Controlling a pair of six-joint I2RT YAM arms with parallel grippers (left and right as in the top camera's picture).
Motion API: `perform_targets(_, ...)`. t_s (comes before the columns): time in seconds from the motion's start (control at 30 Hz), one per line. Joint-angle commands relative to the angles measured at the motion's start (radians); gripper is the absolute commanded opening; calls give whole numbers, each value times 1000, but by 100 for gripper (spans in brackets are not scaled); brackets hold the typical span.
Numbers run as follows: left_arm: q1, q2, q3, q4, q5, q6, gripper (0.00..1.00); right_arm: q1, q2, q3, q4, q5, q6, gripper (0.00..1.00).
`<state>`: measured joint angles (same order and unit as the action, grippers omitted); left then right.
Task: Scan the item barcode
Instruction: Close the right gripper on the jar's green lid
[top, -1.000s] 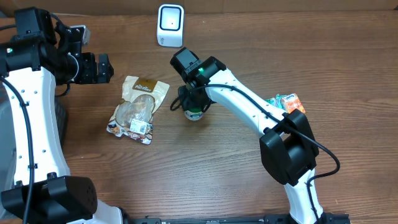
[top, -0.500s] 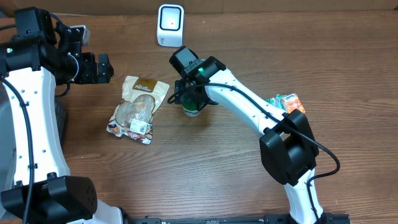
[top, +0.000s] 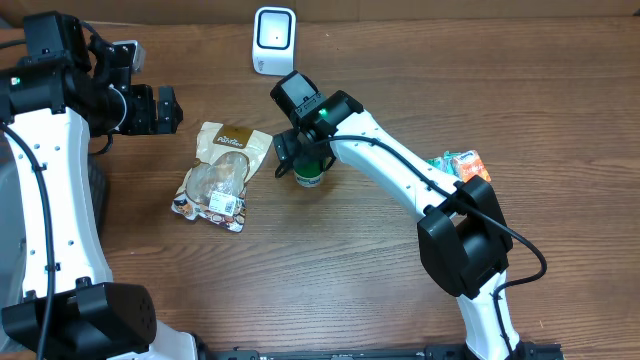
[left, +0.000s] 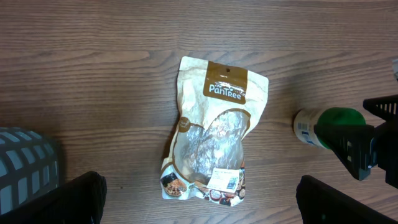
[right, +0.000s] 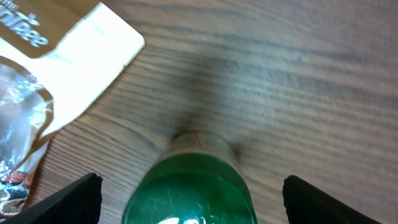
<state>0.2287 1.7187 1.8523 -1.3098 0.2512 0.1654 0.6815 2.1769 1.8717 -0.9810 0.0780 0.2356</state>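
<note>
Right gripper (top: 303, 160): released, jaws spread wide, holding nothing; it hangs directly above the small jar (top: 309, 179), one finger on either side of the green lid (right: 189, 186), with a gap showing on both sides in the right wrist view. Jar: on the table (top: 330, 290), just right of the snack pouch (top: 222, 175) and apart from it; it seems to stand upright, long axis vertical, lid toward the gripper, so the likely approach is straight down. Its barcode cannot be made out. Left gripper (top: 168, 110): wide open, empty, well off to the left beyond the pouch; the right arm is plainly the nearer. Scanner (top: 274, 40): white, at the far edge of the table, beyond the jar and slightly left; once lifted, the jar would have to travel away from the robot to face it
</note>
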Motion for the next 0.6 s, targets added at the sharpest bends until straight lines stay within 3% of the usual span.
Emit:
perform_targets(0.0, -6, -11, 16, 2, 8, 22, 100, 2, -5, -31, 8, -39, -54, 89)
perform_targets(0.57, -6, -11, 16, 2, 8, 22, 100, -3, -5, -78, 19, -71, -55, 78)
